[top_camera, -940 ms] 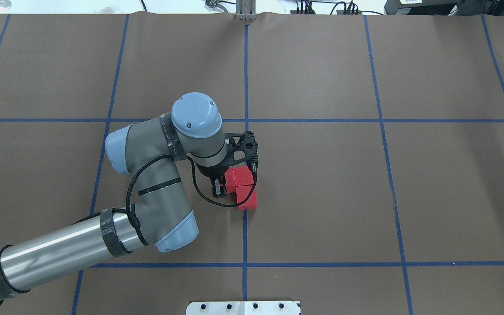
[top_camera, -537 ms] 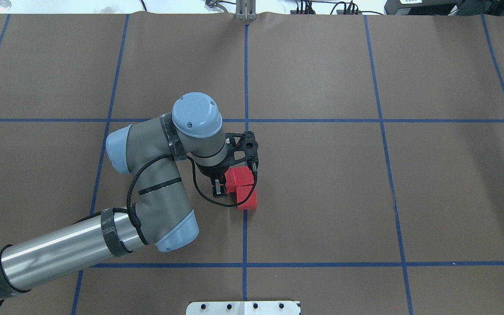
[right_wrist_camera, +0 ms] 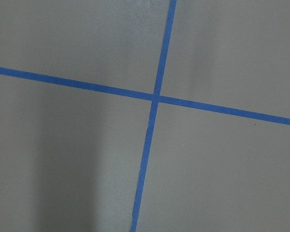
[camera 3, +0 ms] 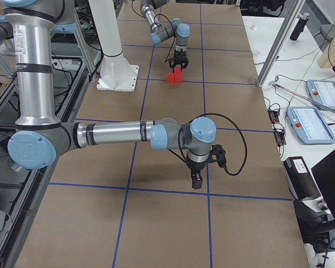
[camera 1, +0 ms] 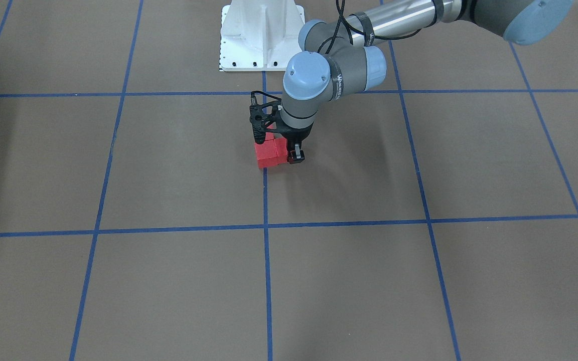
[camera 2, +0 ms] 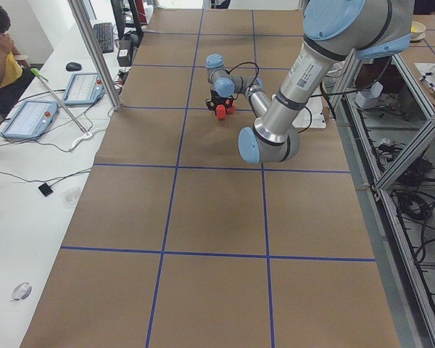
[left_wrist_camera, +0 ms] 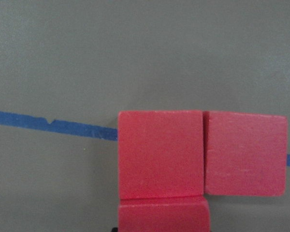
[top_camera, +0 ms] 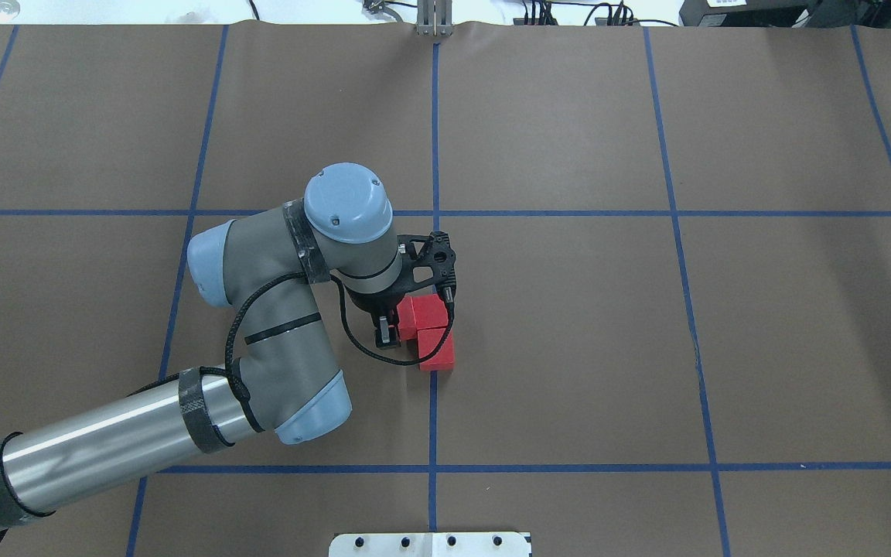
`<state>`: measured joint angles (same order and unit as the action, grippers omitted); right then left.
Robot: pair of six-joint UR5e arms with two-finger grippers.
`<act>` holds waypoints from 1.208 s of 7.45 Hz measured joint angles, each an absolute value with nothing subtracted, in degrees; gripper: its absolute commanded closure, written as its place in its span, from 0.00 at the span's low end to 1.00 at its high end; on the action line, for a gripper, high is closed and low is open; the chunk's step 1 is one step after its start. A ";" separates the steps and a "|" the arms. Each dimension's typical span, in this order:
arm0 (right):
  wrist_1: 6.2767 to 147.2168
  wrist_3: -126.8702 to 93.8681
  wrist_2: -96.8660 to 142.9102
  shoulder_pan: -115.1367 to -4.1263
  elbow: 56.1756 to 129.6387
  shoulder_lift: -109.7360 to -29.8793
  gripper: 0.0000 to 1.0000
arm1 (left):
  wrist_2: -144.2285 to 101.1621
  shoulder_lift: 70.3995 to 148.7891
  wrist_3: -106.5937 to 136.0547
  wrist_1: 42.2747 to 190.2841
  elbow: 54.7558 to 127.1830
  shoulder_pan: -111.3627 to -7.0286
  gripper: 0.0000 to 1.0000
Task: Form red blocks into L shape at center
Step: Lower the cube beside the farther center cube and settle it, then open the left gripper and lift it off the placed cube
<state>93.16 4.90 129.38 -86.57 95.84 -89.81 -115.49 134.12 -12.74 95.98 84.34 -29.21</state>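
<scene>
At the center (top_camera: 476, 333) of the counter (top_camera: 608, 348), the red blocks (top_camera: 436, 350) lie flat in an L. In the left wrist view the corner block (left_wrist_camera: 160, 154) has the second block (left_wrist_camera: 245, 154) touching it at 3 o'clock and the third block (left_wrist_camera: 162, 215) touching it at 6 o'clock. The corner and second blocks sit on the blue tape line (left_wrist_camera: 48, 124); the third lies just off it.

Seen from overhead, the left pincer (top_camera: 393, 325) stands upright over the third block, at 9 o'clock of the L, with one finger (top_camera: 387, 337) down just beside the red. Its other finger is hidden, so whether it grips or stands apart cannot be told. The white base plate (top_camera: 430, 544) is at 6 o'clock, well apart.

In the right-side view the right pincer (camera 3: 196, 180) hangs over a crossing of tape lines (right_wrist_camera: 154, 98), well apart from the blocks at its 12 o'clock. Whether its fingers are apart cannot be told.
</scene>
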 measured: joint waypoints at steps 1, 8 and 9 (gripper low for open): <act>93.16 4.86 129.38 -86.57 95.81 -89.77 0.01 | -115.49 134.12 -12.74 96.72 83.93 -29.24 0.59; 93.16 4.83 129.38 -86.57 95.80 -89.65 0.01 | -115.45 133.97 -12.26 97.24 83.83 -29.41 0.00; 93.16 4.83 129.38 -86.57 95.81 -89.63 0.01 | -115.47 133.95 -12.27 97.20 84.13 -29.49 0.00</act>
